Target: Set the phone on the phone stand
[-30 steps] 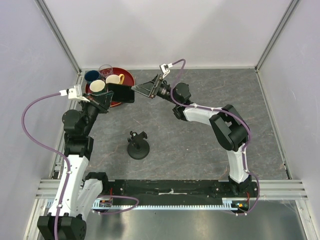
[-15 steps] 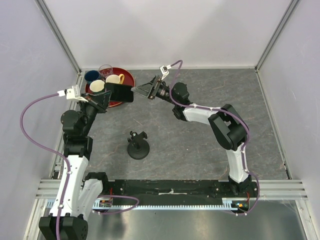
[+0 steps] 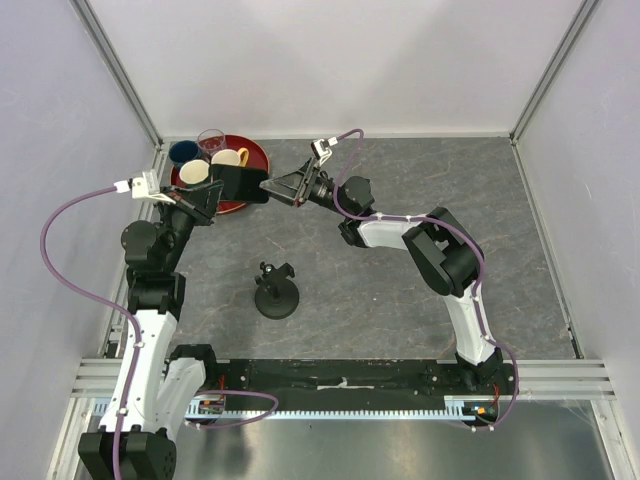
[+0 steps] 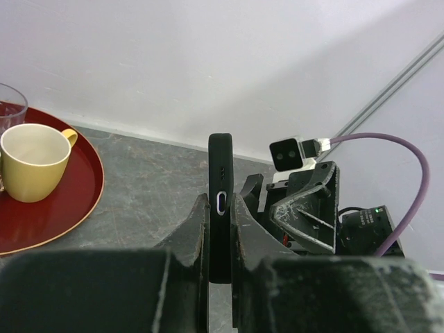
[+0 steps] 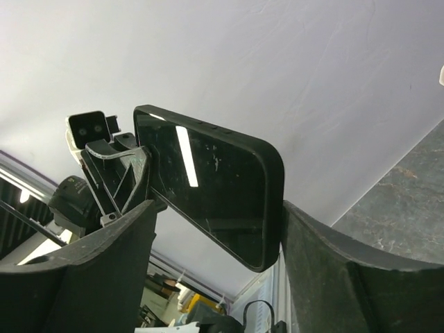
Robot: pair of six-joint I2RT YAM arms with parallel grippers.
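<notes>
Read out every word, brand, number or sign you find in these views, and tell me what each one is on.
No readable word, brand, number or sign in any view.
Thin flat black smartphone: dark screen, only a light reflection, no logo showing.
Pale yellow ceramic mug on the round red tray: plain.
Small black disc-based phone stand: too small to show any marking.

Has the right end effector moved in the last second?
Yes. The right end effector moved only slightly, and still straddles the phone end.
</notes>
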